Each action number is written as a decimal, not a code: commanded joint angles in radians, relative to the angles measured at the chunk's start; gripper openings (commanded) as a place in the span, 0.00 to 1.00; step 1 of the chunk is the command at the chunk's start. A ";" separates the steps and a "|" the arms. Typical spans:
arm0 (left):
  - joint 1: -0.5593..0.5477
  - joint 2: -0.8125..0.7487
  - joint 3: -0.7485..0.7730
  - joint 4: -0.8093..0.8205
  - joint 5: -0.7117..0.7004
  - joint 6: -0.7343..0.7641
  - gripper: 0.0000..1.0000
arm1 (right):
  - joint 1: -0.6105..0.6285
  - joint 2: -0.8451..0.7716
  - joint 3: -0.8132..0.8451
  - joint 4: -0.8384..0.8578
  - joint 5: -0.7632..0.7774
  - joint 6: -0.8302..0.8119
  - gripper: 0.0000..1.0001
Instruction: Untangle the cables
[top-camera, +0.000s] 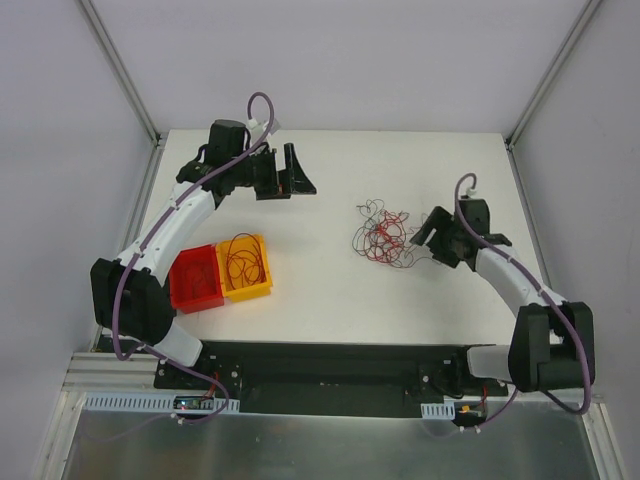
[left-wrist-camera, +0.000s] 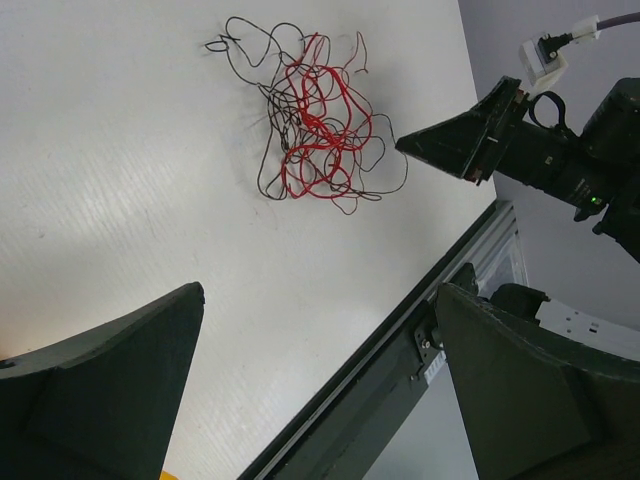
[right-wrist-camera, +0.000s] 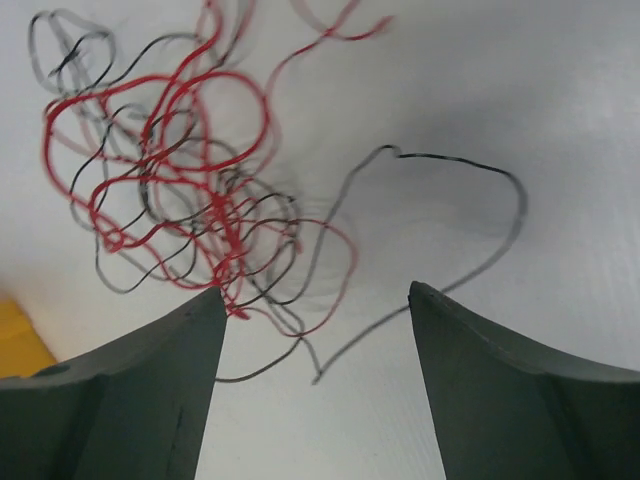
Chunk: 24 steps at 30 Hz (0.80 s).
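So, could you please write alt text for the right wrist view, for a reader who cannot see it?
A tangle of thin red and black cables lies on the white table, upper left. Below, the right pincer stands open, one loose black cable looping above it; a yellow bin edge shows at left.

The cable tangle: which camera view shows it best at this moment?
Left wrist view: the whole cable tangle is sharp and unobstructed, with red and black strands distinguishable. The right wrist view is closer but partly blurred, and the top is cut off. The top external view shows it whole but tiny.
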 joint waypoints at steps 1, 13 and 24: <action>-0.016 -0.011 0.001 0.016 0.042 0.003 0.99 | -0.107 -0.127 -0.104 0.074 0.070 0.156 0.82; -0.016 -0.011 0.007 0.021 0.085 -0.012 0.99 | -0.128 0.038 -0.221 0.469 -0.226 0.489 0.57; -0.015 -0.011 0.008 0.022 0.084 -0.011 0.99 | -0.159 -0.025 0.364 0.106 -0.079 0.253 0.00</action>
